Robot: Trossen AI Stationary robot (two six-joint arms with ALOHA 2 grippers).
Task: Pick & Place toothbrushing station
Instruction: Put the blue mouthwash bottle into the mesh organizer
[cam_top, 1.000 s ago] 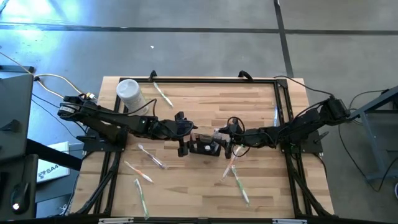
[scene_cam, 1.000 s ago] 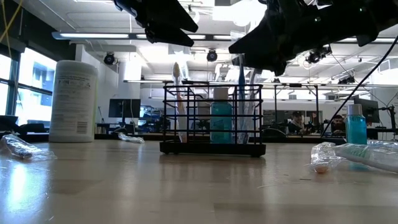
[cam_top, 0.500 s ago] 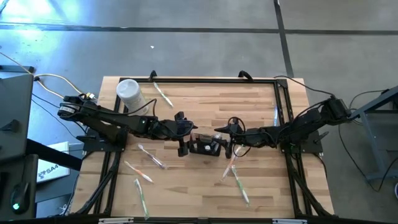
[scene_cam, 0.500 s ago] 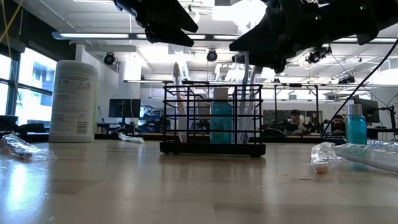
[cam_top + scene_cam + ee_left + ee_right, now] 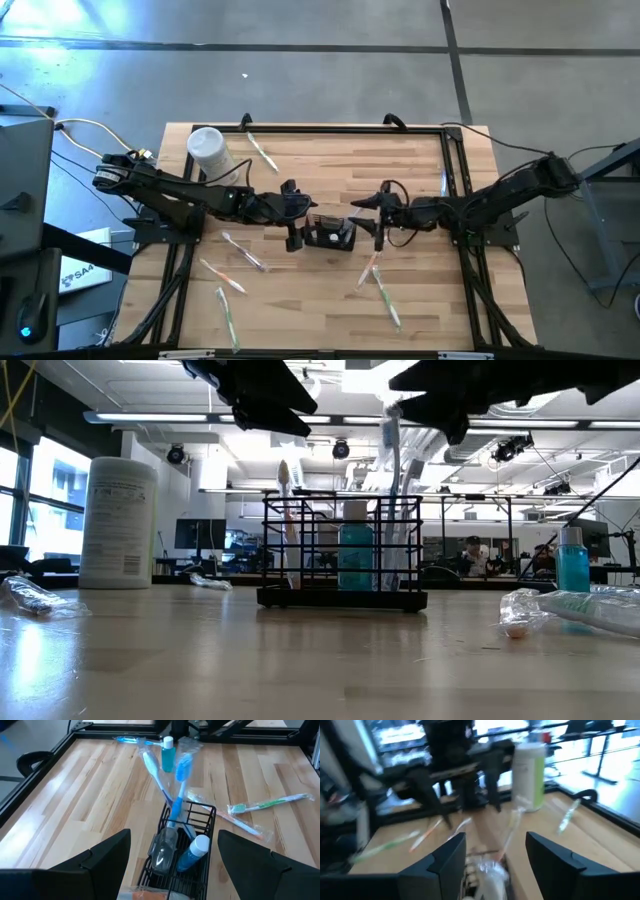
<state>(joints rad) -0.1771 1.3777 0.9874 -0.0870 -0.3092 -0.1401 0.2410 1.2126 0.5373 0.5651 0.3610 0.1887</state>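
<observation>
Black wire toothbrushing station [image 5: 341, 550] upright mid-worktop [image 5: 400, 290], holding brushes and blue bottle, left end effector [image 5: 292, 214] spread wide beside it, right end effector [image 5: 382, 213] parted, empty, opposite.

Little can be read. The tall white cylindrical container [image 5: 118, 522], standing far left on the table, carries a printed label in fine lines too small to make out. On the floor left of the table, a white sheet [image 5: 85, 272] shows dark letters, perhaps "SA".
</observation>
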